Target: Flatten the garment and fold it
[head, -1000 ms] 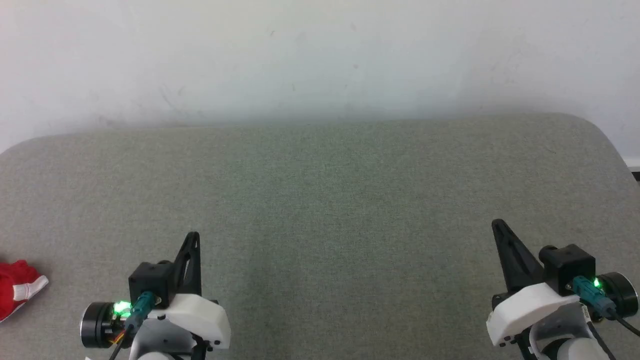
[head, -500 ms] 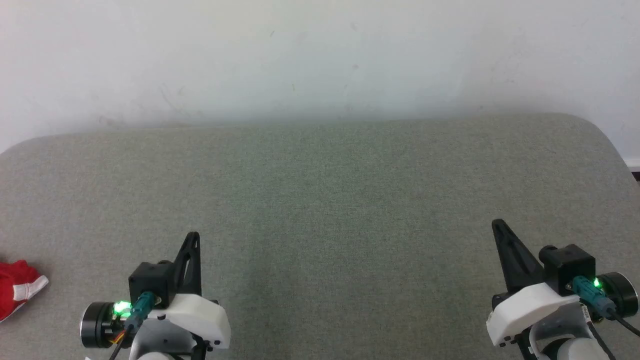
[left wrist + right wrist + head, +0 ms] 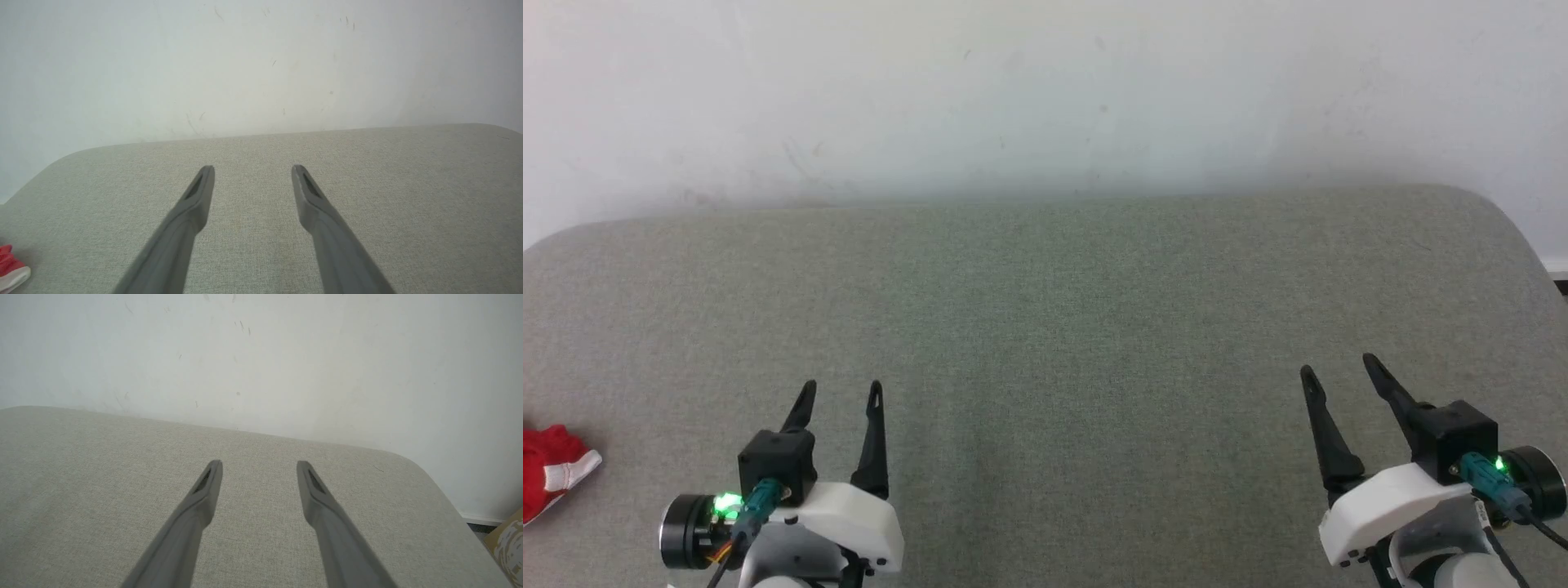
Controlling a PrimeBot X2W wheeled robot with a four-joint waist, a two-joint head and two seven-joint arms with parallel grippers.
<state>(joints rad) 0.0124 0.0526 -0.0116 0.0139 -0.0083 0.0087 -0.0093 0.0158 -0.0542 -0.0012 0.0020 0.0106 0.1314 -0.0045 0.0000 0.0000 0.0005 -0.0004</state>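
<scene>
The left end effector (image 3: 842, 385) stands wide open and empty over the near part of the grey fabric worktop (image 3: 1045, 294). The right end effector (image 3: 1338, 366) is the same, fingers spread and holding nothing. The red, white-trimmed garment (image 3: 547, 472) lies bunched at the worktop's left edge, apart from both.

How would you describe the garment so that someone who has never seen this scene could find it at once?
Start with the wide grey-green padded surface in front of the white wall. Follow its near part to the left edge of the head view, beyond the left gripper. There lies the garment, partly cut off: the one bright red thing, with white trim.
</scene>
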